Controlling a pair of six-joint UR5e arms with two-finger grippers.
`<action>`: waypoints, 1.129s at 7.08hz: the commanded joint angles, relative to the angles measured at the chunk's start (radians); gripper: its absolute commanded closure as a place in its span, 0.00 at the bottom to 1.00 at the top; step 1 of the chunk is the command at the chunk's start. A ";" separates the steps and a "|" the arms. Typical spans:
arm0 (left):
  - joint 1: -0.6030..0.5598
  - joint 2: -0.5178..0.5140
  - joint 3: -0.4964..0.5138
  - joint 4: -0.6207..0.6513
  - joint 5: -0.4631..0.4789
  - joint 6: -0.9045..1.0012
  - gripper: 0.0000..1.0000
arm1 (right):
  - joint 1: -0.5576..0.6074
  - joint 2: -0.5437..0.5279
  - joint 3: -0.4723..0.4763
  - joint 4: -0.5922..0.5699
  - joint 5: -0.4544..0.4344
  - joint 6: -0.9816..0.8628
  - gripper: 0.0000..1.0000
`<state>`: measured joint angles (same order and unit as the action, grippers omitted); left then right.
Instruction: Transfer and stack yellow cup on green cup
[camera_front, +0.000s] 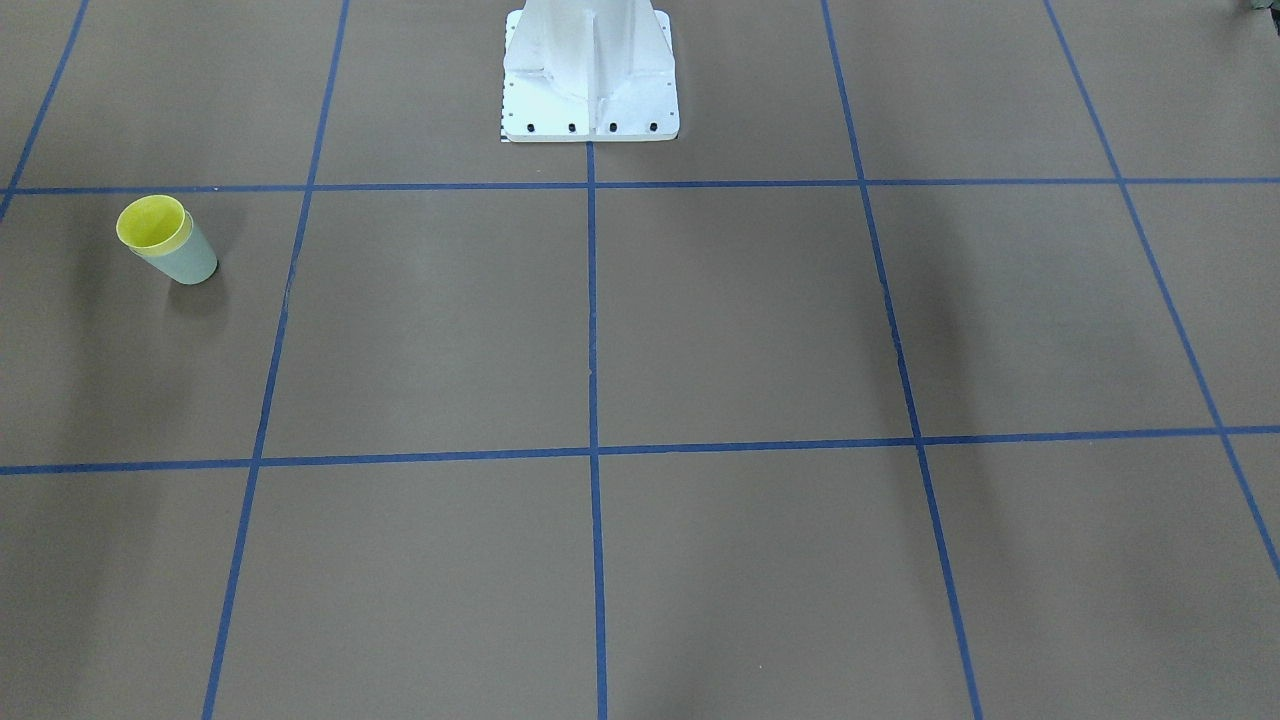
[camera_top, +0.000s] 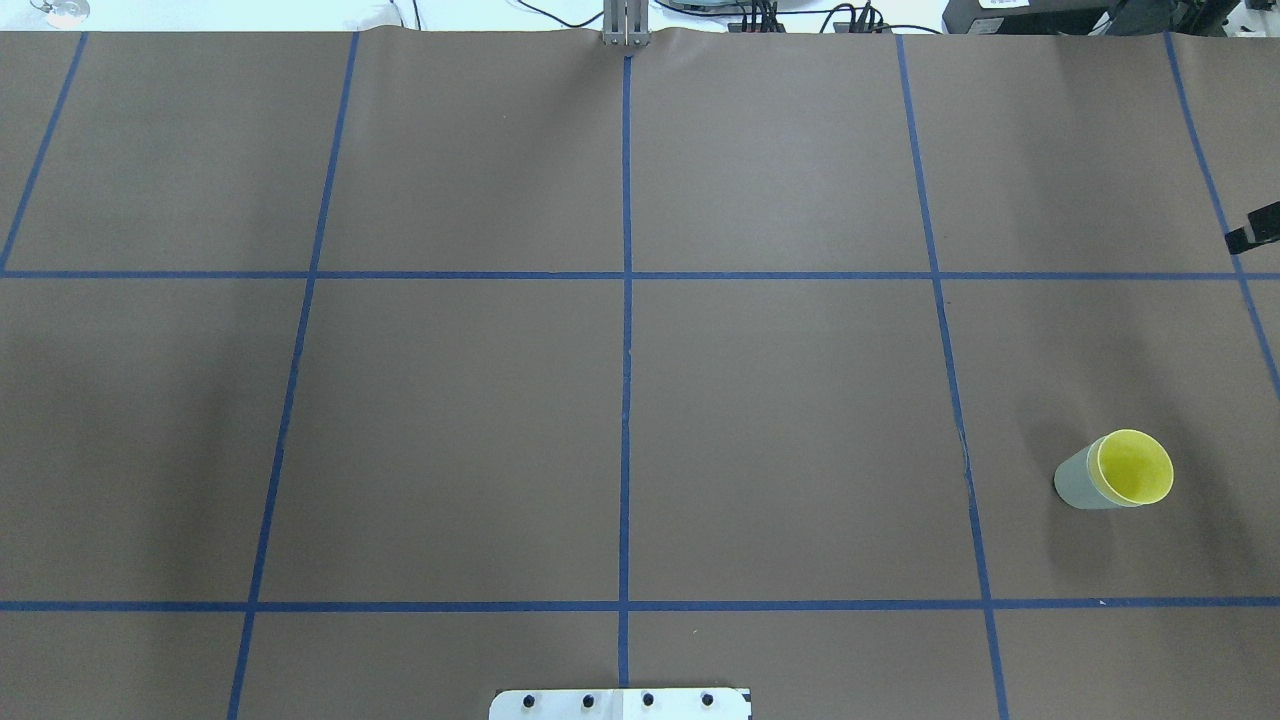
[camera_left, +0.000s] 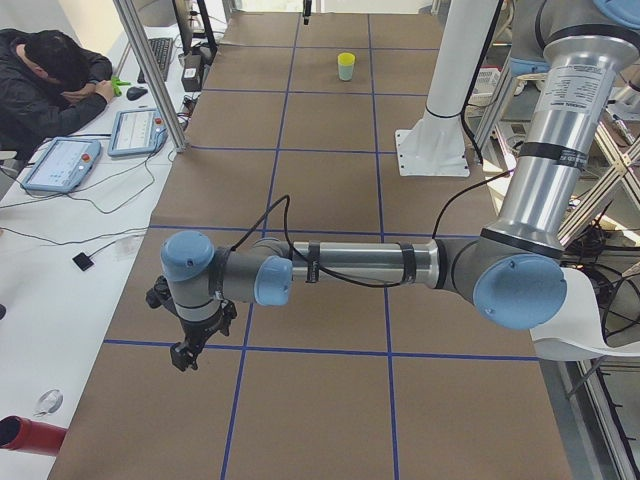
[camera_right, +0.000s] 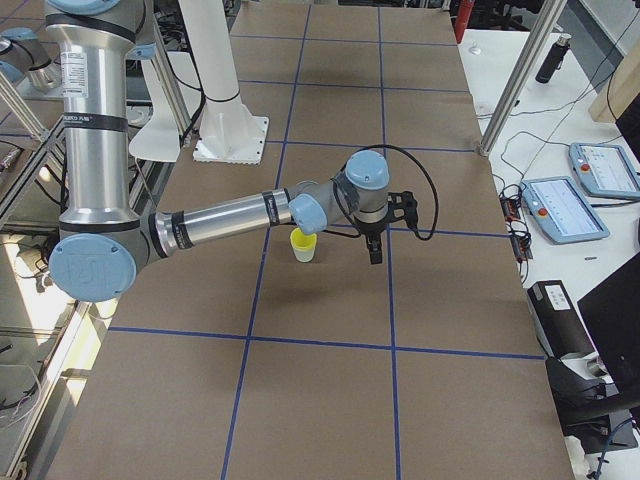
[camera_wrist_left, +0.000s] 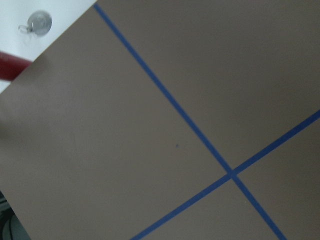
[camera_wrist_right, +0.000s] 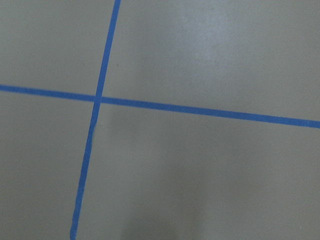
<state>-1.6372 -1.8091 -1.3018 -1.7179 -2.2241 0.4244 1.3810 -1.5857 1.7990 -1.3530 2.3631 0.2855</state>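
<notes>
The yellow cup sits nested inside the green cup, and only its rim and inside show. The pair stands upright on the table at the robot's right, with the green wall showing below the yellow rim. The right gripper hangs above the table just beyond the stacked cups, apart from them. The left gripper hangs over the near left end of the table, far from the cups. Both grippers are open. The right wrist view shows only bare table and blue tape.
The white robot base stands at the table's middle edge. Blue tape lines divide the brown table into squares. A seated person and tablets are on the side bench. A red object lies off the table's corner.
</notes>
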 joint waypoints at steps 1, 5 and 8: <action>-0.012 0.060 0.006 -0.135 -0.008 -0.147 0.00 | 0.117 -0.008 -0.094 -0.095 0.019 -0.240 0.00; -0.012 0.242 -0.099 -0.314 -0.009 -0.191 0.00 | 0.144 -0.085 -0.090 -0.090 0.001 -0.236 0.00; -0.013 0.348 -0.420 0.115 -0.023 -0.184 0.00 | 0.144 -0.079 -0.089 -0.104 0.010 -0.214 0.00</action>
<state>-1.6493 -1.5359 -1.6074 -1.7088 -2.2389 0.2400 1.5247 -1.6670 1.7128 -1.4537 2.3706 0.0595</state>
